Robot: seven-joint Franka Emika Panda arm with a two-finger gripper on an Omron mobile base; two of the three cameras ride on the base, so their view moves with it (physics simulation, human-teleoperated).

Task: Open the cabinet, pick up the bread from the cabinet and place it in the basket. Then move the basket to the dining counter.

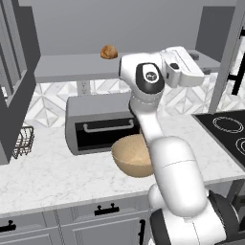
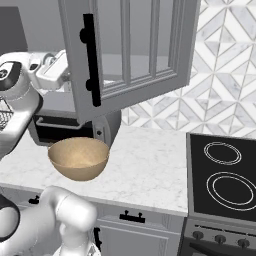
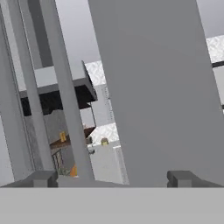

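Cabinet [image 1: 57, 67] doors hang open; the bread [image 1: 109, 52] sits alone on its shelf; gripper [image 3: 112, 177] jaws apart, empty; the roll looks light, soft, crushable, so grip its middle gently.

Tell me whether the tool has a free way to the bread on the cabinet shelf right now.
Probably yes. The cabinet doors stand swung open, and the bread sits exposed on the shelf with nothing in front of it. The tool is up at shelf height, close beside an open door.
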